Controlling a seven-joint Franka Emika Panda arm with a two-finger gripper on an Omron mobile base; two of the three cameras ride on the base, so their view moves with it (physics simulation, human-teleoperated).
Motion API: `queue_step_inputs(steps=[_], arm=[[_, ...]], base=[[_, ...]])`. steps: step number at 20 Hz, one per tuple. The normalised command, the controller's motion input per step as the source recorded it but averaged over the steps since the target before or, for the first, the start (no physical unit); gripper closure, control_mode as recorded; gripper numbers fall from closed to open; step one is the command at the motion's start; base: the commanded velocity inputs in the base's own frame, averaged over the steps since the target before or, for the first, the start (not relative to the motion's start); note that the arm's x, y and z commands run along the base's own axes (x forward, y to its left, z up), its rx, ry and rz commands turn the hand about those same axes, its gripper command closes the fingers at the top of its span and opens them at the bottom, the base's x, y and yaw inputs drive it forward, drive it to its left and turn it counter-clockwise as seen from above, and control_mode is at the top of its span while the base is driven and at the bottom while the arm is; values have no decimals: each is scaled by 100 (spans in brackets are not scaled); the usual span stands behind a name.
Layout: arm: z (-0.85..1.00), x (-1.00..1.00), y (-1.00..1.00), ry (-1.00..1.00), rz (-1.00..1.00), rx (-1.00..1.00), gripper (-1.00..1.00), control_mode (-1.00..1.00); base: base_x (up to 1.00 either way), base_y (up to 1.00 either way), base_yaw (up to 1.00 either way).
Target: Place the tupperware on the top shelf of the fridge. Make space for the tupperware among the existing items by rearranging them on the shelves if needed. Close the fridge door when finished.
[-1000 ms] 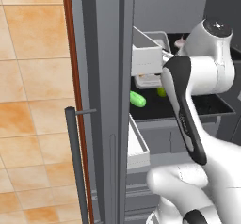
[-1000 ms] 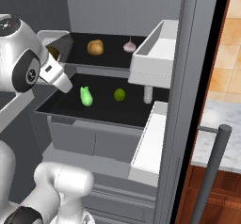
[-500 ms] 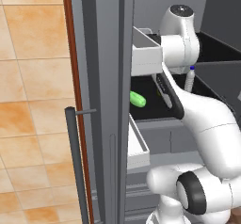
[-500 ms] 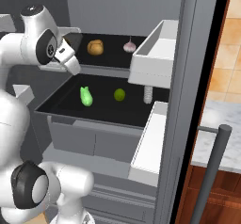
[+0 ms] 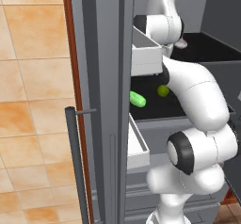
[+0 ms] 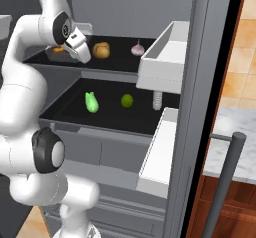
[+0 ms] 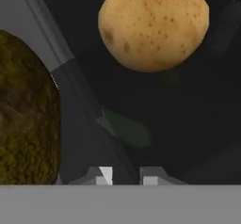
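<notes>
The fridge [image 6: 200, 82] stands open. My gripper [image 6: 80, 51] reaches over the left end of the top shelf [image 6: 117, 62] and is shut on the rim of the tupperware [image 6: 58, 49], whose orange bit shows beside the hand. In the hand view the translucent wall of the tupperware [image 7: 77, 119] runs down between my gripper's tips [image 7: 127, 177], with the dark brown lump [image 7: 26, 124] on the left. The brown potato [image 7: 153, 25] lies just beyond; it is the potato [image 6: 101, 49] left of the garlic bulb [image 6: 138, 48].
On the lower shelf [image 6: 70, 114] lie a green vegetable [image 6: 91, 102] and a lime-green ball [image 6: 127, 100]; a small bottle [image 6: 157, 100] stands under the white door bin [image 6: 165, 57]. The open doors carry bar handles [image 5: 77, 162]. A closed drawer [image 6: 95, 152] sits under that shelf.
The arm has swung up from beside the lower shelf to the top shelf's level, carrying the tupperware in over the shelf's left end, close to the potato. The jaws stayed shut.
</notes>
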Motion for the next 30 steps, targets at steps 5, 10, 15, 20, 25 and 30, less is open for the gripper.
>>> queue_step_inputs(steps=[5, 10, 15, 20, 25, 30], arm=[[-3, 30, -1, 0, 1, 0, -100, -100], [20, -8, 0, -21, 0, -1, -100, -100], [26, -99, -9, -59, 1, -2, -100, -100], [4, -100, -40, -50, 0, 0, -100, -100], [-15, -100, -62, -11, 0, 0, -100, -100], [-64, -100, -48, 21, 0, -3, -100, -100]], base=[[0, 0, 0], [0, 0, 0], [0, 0, 0], [0, 0, 0], [0, 0, 0], [0, 0, 0]])
